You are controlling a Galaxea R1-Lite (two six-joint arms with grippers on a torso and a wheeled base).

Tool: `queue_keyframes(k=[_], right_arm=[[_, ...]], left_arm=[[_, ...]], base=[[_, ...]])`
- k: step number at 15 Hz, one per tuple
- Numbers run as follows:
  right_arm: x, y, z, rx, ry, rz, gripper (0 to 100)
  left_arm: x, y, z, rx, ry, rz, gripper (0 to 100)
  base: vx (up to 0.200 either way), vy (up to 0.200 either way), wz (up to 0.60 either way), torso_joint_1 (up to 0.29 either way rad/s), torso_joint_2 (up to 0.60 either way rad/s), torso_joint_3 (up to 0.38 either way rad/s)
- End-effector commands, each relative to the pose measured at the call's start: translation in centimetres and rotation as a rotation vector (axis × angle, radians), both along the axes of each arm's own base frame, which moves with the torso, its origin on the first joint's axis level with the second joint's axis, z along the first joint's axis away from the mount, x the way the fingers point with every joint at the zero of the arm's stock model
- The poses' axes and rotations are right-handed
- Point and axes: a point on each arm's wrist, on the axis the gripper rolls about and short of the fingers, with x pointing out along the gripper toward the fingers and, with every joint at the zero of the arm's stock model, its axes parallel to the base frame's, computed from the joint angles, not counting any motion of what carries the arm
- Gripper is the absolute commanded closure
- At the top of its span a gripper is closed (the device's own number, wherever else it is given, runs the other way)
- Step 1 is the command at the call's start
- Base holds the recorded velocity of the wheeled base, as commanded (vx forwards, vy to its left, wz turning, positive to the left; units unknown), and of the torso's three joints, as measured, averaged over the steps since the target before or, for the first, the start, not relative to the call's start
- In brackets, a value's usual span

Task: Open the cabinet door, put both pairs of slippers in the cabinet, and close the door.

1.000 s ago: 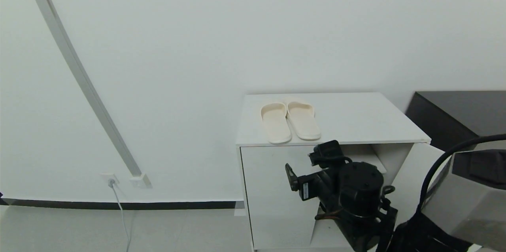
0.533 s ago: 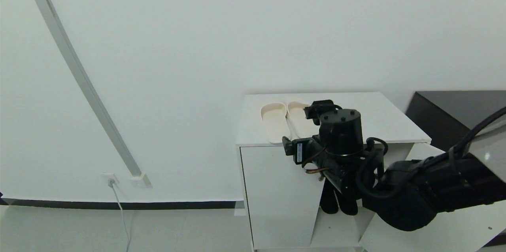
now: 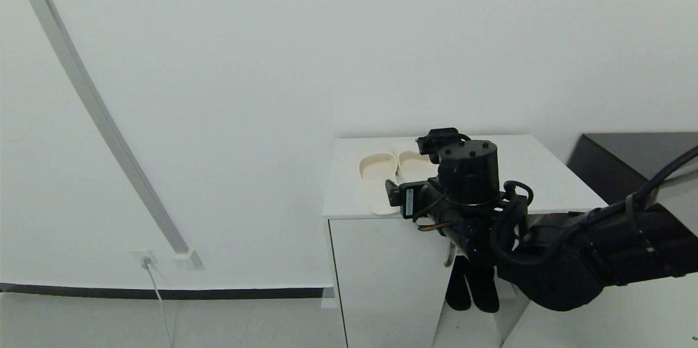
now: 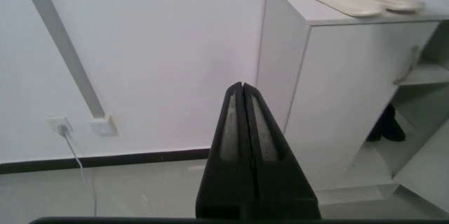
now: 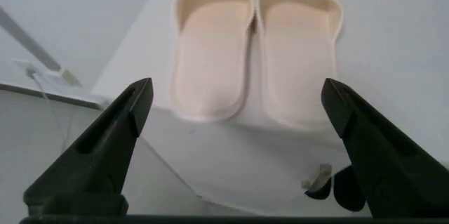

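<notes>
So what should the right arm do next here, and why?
Probably lower the right gripper, which is open, onto the cream slippers and close on them: they lie on the cabinet top right below it, while the black slippers already sit inside.

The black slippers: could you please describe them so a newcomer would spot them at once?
Start at the white cabinet against the wall. The black slippers are low inside its open right side. Only they are black; the cream slippers lie on top.

My right tool (image 5: 237, 90) is spread wide at the end of my right arm (image 3: 572, 255), which stretches forward. My left tool (image 4: 243, 94) is pressed together, pointing ahead.
</notes>
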Motion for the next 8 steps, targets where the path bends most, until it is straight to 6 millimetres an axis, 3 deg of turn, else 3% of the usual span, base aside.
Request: queue_keyframes(k=[1, 4, 8], right_arm=[[0.2, 0.3, -1.0, -0.018, 0.018, 0.003, 0], [0.5, 0.7, -2.2, -0.034, 0.038, 0.005, 0], [1.1, 1.3, -3.8, -0.038, 0.039, 0.007, 0]], left_arm=[[0.0, 0.0, 0.0, 0.000, 0.000, 0.000, 100], [0.0, 0.0, 0.0, 0.000, 0.000, 0.000, 100], [0.0, 0.0, 0.0, 0.000, 0.000, 0.000, 100]], base=[[0.200, 0.000, 0.00, 0.017, 0.00, -0.002], [0.200, 0.000, 0.00, 0.005, 0.00, 0.004], [0.000, 0.000, 0.00, 0.000, 0.00, 0.000]])
